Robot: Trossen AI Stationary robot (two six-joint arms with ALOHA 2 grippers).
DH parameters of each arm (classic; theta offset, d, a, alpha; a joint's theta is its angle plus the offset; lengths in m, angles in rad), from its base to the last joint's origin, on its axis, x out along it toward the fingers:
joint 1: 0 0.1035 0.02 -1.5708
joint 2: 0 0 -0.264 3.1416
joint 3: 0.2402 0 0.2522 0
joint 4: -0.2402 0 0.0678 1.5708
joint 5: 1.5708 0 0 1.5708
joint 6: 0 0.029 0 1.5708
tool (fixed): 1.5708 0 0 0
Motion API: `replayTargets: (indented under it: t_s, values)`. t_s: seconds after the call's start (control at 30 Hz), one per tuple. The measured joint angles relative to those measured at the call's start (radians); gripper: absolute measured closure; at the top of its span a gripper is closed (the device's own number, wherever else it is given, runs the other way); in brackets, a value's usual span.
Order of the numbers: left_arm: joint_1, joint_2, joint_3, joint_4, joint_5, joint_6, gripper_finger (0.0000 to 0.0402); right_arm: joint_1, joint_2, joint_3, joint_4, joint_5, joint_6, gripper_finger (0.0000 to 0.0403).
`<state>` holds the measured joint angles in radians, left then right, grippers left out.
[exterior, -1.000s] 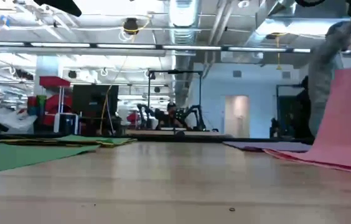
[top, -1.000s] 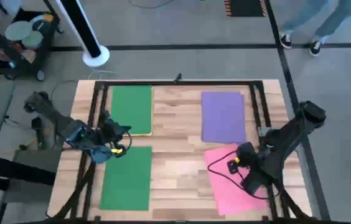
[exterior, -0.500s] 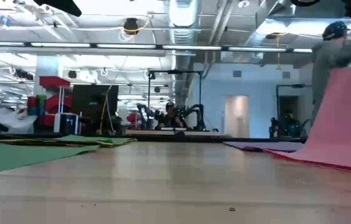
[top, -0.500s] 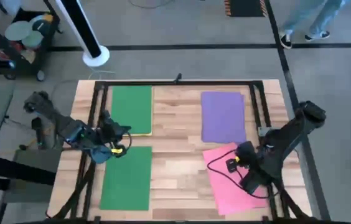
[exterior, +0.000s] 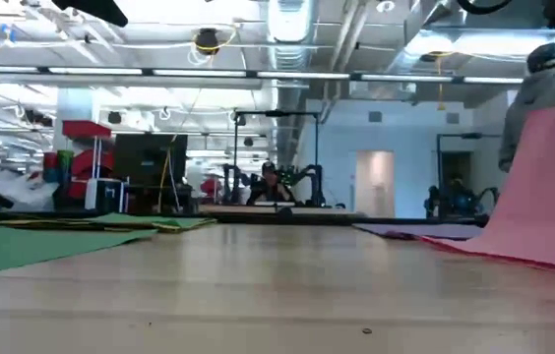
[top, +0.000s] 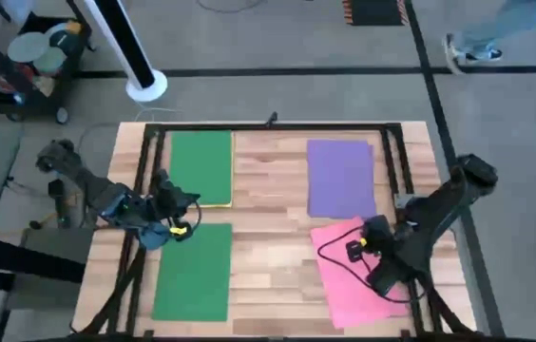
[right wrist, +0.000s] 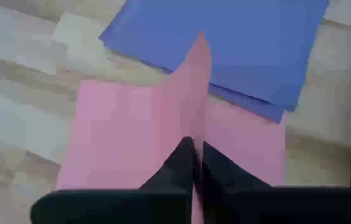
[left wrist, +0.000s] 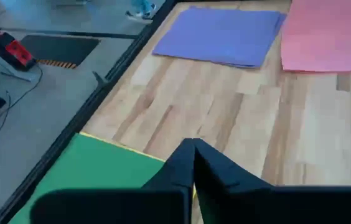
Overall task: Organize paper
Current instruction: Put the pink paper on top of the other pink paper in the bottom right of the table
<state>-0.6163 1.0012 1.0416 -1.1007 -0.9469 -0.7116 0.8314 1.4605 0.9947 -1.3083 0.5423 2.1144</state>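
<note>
Paper lies in four patches on the pale wooden plank table (top: 268, 237). A flat pink sheet (top: 349, 280) sits at the near right, skewed against the table edge, and part of it is pinched up into a raised fold between the closed dark fingers of the right gripper (right wrist: 194, 163), which has hold of it. From the low camera that lifted pink edge (exterior: 553, 187) stands up steeply at the right side. Just beyond the pink sheet, touching or slightly under its far corner, lies a flat purple rectangular stack (top: 341, 178) (in the right wrist camera it reads bluer (right wrist: 225, 43)).

Across the table, well apart from those two, a flat green rectangular sheet (top: 194, 271) rests at the near left. Another green sheet (top: 201, 166) lies at the far left, with a thin yellow sheet's edge (top: 213, 203) showing along its near side beneath it. The left gripper (left wrist: 192, 163) hovers between the two green patches, near the yellow edge, its fingers pressed together; it seems to hold nothing, though the fingertips hide what is directly under them.

Black metal framing (top: 273, 125) runs around the table's far side. Off the table at the far left stand a white pole on a round base (top: 144, 84) and a wheeled cart (top: 21, 57). A person's legs (top: 482, 43) show on the grey floor at the far right.
</note>
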Motion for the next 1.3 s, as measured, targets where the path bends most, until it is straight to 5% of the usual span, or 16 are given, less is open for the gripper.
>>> replayTargets:
  t_s: [0.17, 0.53, 1.1, 1.3]
  values:
    - [0.0, 0.0, 0.0, 0.0, 0.001, 0.0, 0.0401, -0.004, 0.0, 0.0, 0.005, -0.044, -0.043, 0.0396]
    - [0.0, 0.0, 0.0, 0.0, 0.049, 0.009, 0.0401, -0.011, 0.0, 0.0, -0.001, -0.078, -0.133, 0.0315]
    - [0.0, 0.0, 0.0, -0.001, 0.08, 0.012, 0.0401, -0.01, 0.0, 0.0, -0.091, -0.178, -0.174, 0.0292]
    - [0.0, 0.0, 0.0, -0.001, 0.082, 0.033, 0.0402, -0.021, 0.0, 0.0, 0.031, -0.135, -0.313, 0.0277]
